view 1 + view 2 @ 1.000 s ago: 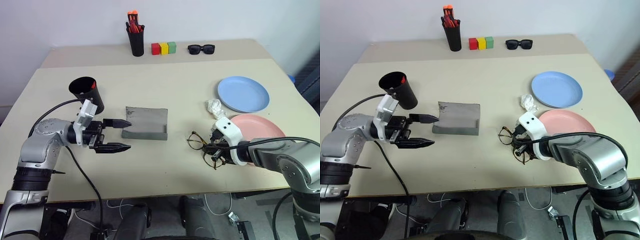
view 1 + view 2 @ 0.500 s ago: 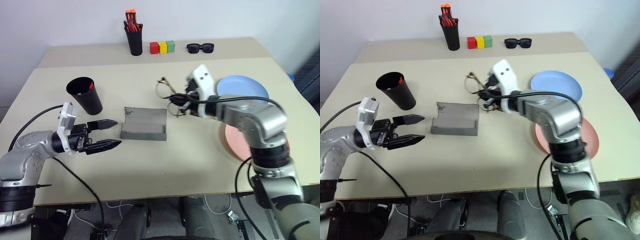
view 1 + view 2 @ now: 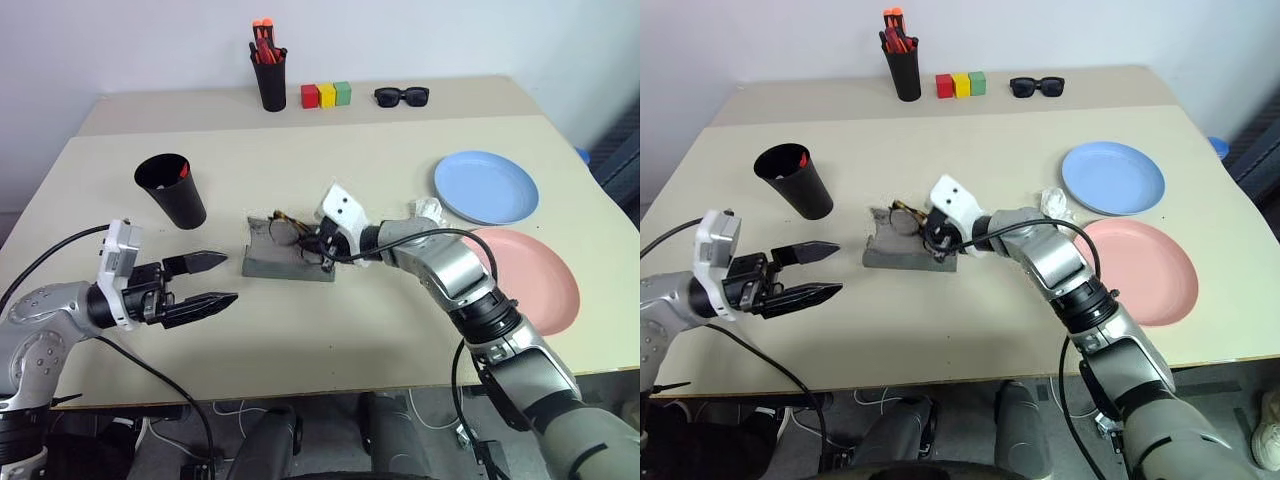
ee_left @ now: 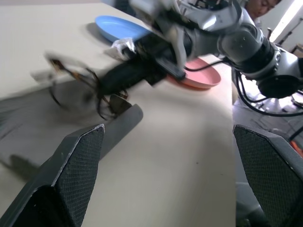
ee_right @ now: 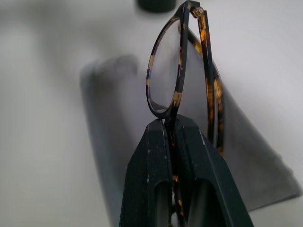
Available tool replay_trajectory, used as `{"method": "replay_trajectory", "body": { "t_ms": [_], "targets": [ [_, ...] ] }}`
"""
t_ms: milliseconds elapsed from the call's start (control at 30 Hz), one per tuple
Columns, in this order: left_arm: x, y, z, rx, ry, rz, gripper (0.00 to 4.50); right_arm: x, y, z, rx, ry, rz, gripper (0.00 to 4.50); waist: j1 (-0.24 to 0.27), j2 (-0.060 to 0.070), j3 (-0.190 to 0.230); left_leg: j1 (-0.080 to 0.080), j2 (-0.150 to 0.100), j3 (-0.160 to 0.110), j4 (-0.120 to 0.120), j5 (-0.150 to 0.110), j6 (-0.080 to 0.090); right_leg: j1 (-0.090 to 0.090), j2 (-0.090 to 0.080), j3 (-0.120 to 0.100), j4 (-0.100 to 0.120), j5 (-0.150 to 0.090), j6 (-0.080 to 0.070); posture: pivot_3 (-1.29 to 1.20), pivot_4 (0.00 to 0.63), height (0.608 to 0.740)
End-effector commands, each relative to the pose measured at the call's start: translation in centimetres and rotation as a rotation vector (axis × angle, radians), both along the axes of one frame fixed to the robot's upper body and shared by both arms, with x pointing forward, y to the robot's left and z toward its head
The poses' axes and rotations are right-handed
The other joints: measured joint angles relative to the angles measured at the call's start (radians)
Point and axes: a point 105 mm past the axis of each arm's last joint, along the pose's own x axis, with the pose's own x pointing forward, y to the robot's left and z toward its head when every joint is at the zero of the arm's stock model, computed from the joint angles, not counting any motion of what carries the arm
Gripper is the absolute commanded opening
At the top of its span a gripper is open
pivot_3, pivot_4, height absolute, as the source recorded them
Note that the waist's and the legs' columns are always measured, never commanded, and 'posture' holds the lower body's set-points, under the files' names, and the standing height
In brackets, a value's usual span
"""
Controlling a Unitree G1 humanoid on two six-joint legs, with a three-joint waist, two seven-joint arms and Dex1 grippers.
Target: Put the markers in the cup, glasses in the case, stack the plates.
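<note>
With a red marker (image 3: pixel 186 170) in the cup (image 3: pixel 172 188), the right gripper (image 3: pixel 318 243) fingers pinch the glasses (image 3: pixel 290 232) over the open case (image 3: pixel 288 259), the left gripper (image 3: pixel 205 281) fingers spread empty, and the blue plate (image 3: pixel 486 187) and pink plate (image 3: pixel 520 280) lie unstacked.

The glasses (image 3: pixel 288 232) sit over the case (image 3: pixel 290 258). The cup (image 3: pixel 172 189) is left of it, the plates (image 3: pixel 486 187) right.

Beige table (image 3: pixel 400 320) w/ darker back strip (image 3: pixel 470 95), white wall (image 3: pixel 450 35) behind.

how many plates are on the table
2. The blue plate lies far on the table's right side; the pink plate lies just nearer the robot, beside it. They are not stacked.
</note>
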Motion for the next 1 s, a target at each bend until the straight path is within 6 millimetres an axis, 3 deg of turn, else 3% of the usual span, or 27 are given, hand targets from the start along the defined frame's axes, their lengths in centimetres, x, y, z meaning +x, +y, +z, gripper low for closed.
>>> {"method": "replay_trajectory", "body": {
  "t_ms": [33,200,467,567,767,800,1000],
  "targets": [
    [-0.1,-0.1,1.1,0.002,-0.055,0.000,4.50,-0.3,-0.5,-0.2,-0.025,0.042,0.034,0.04,0.000,0.000,0.000,0.000,0.000,0.000,0.000,0.000,0.000,0.000,0.000,0.000,0.000,0.000,0.000,0.00,0.150,0.740],
    [0.5,-0.4,1.2,0.000,-0.066,0.003,4.50,-0.6,-0.9,0.0,-0.054,0.050,0.093,0.04,0.004,0.000,0.000,0.000,0.000,0.000,0.000,0.000,0.000,0.001,0.000,0.000,0.000,0.000,0.000,0.00,0.150,0.740],
    [1.0,-0.7,1.3,0.001,-0.073,0.005,4.50,-1.9,0.3,0.6,-0.021,0.071,0.210,0.04,-0.001,0.000,0.000,0.000,0.000,0.000,0.000,0.000,0.000,0.000,0.000,0.000,0.000,0.000,0.000,0.00,0.150,0.740],
    [1.1,-0.7,1.3,0.003,-0.077,0.009,4.50,-1.7,0.4,0.7,-0.013,0.068,0.204,1.03,-0.001,0.000,0.000,0.000,0.000,0.000,0.000,0.000,0.000,0.000,0.000,0.000,0.000,0.000,0.000,0.00,0.150,0.740],
    [1.3,-0.8,1.2,0.011,-0.081,0.016,4.50,-1.3,0.5,1.7,0.020,0.042,0.188,4.20,0.000,0.000,0.000,-0.001,0.000,0.000,0.000,0.000,0.000,0.000,0.000,0.000,0.000,0.000,0.000,0.00,0.150,0.740],
    [1.4,-0.8,1.2,0.010,-0.085,0.019,4.50,-1.2,0.5,2.0,0.030,0.037,0.181,4.47,0.000,0.000,0.000,0.000,0.000,0.000,0.000,0.000,0.000,0.000,0.000,0.000,0.000,0.000,0.000,0.00,0.150,0.740],
    [3.5,-1.0,1.7,-0.001,-0.136,0.091,4.50,0.0,0.1,4.5,0.157,0.001,0.098,4.47,0.003,0.000,0.000,0.000,0.000,0.000,0.000,0.000,0.000,0.000,0.000,0.000,0.000,0.000,0.000,0.00,0.150,0.740]
  ]
}}
